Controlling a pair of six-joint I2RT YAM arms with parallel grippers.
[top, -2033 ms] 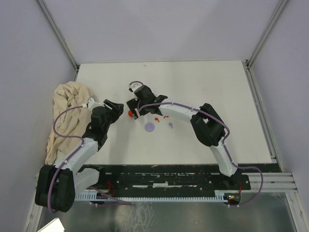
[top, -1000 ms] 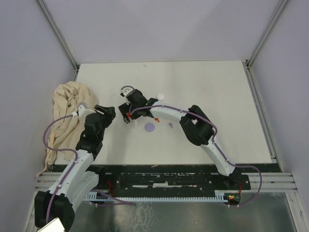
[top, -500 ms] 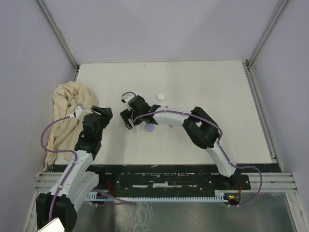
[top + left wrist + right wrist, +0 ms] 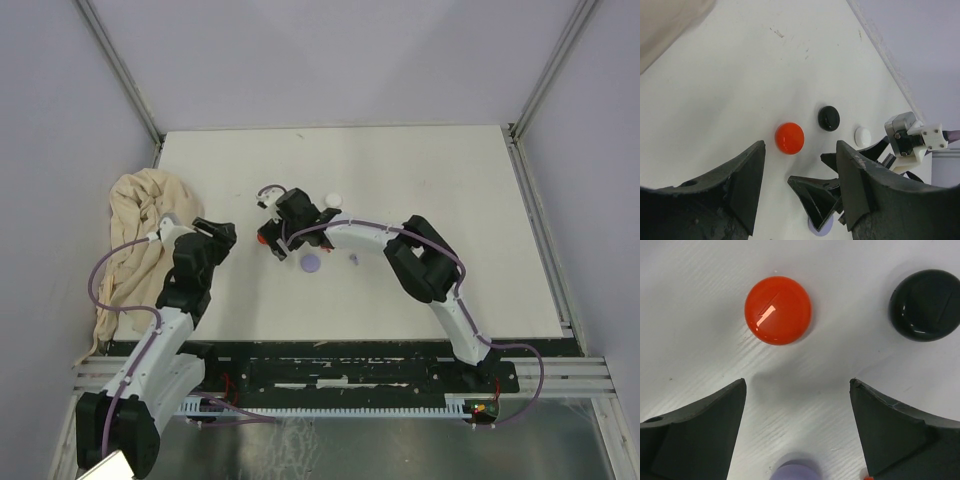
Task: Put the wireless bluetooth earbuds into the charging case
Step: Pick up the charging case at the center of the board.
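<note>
White table point(image 4: 450, 180), crumpled cloth point(image 4: 135, 225) off to my left. The left gripper point(image 4: 801, 150) hangs half-spread and empty beside the action. My right gripper point(image 4: 797, 390) is spread wide with nothing in it. It hovers low with the red disc point(image 4: 778, 310) just ahead of its tips, the black disc point(image 4: 925, 304) to one side and the lilac disc point(image 4: 795, 471) beside the gripper. I take the discs for cases. The lilac earbud point(image 4: 352, 260) lies near the lilac disc, not touching. I'd narrow the jaws first, then drop straight down over that tiny stem, slowly, because a wide snap could flick it away.
</note>
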